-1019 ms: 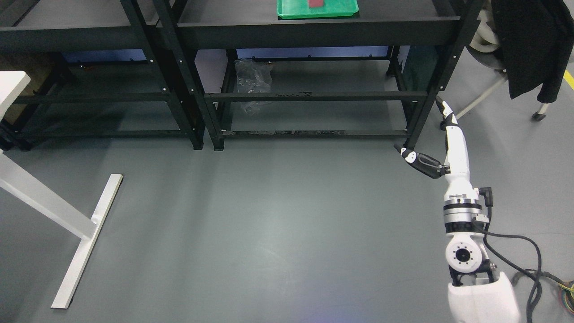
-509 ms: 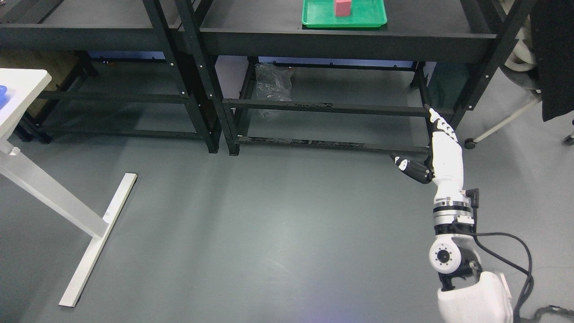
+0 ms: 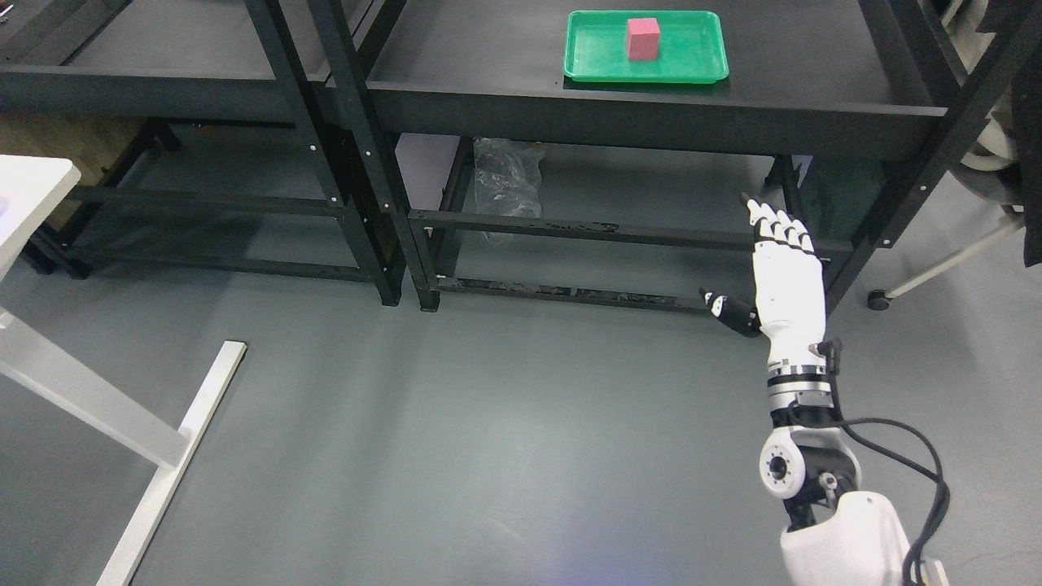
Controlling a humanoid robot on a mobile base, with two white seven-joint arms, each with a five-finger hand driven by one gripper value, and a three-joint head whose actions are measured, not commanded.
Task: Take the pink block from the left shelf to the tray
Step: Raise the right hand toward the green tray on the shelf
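**Block in tray, hand free and low**

Sits upright inside the green tray [image 3: 700, 69]: pink block [image 3: 642, 38], on the right shelf unit's top board [image 3: 488, 61]. Hangs well below that board, by the lower crossbar [image 3: 602, 234]: right hand [image 3: 783, 273], fingers straight and close together, thumb out, holding nothing. Appears close to finished, judging by the block's place. Best done slowly from here: keep clear of the shelf post [image 3: 883, 203] nearby, avoid brushing the tray, leave the block undisturbed. No left arm in sight.
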